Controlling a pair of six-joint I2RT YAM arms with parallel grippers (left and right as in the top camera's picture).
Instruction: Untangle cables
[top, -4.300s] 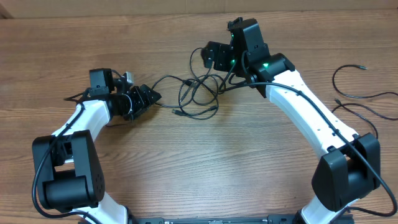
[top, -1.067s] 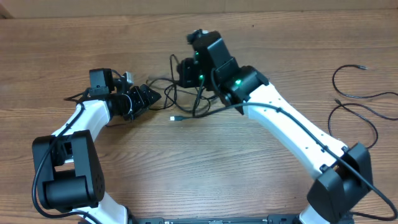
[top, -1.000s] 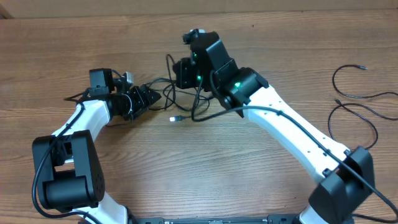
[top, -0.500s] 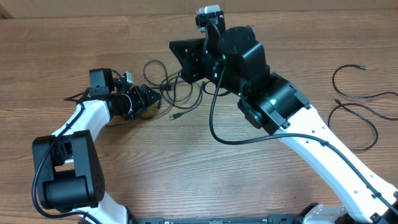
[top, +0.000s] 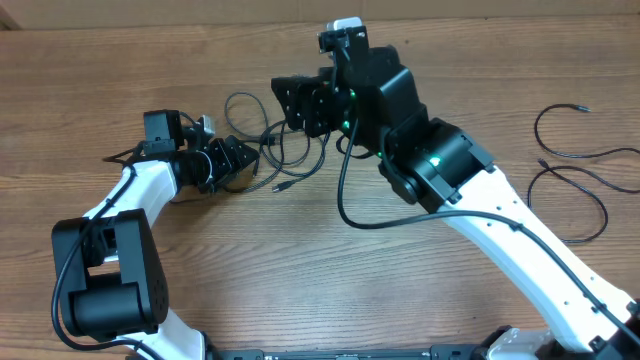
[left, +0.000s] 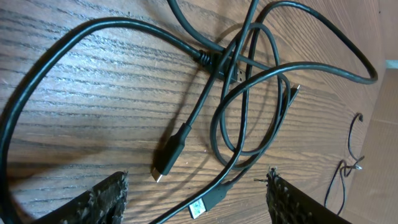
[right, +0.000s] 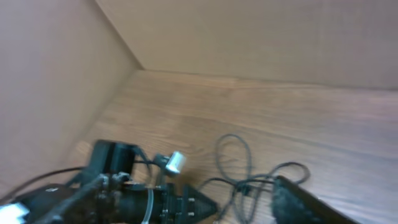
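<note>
**Left to right:** My left claw (top: 238, 165) lies low on the wooden table (top: 300, 270), its jaws spread wide and clamping nothing. A few strands of the cables (left: 224, 65) run across the gap between its tips. The tangle sits just beyond that claw, left of the table's centre. Several thin black loops cross at one tight spot there, and a plug end (left: 168, 158) lies free just beside it.

My right claw (top: 300, 105) hangs over the far edge of the bundle and appears to be lifted off the wood. At far right, the loose cords (top: 590, 156) lie in open curves, well apart from the knot.

**Doing this step well, as I judge it:**
- Pin one strand close to the crossing with the left claw.
- Bring the right claw down on the free plug end, not on a loop.
- Draw that end slowly back through the loop, since tugging on a loop would likely tighten the knot.

**What is hard to make out:**
- I cannot tell exactly how far apart my right jaws are. The wrist view is blurred and shows two fingers, apart (right: 311, 202), at its lower edge, and from above the claw is a dark mass.
- The right claw's body also covers the far part of the bundle.
- I cannot tell which strand passes over which at the crossing, or how many cords are knotted there.
</note>
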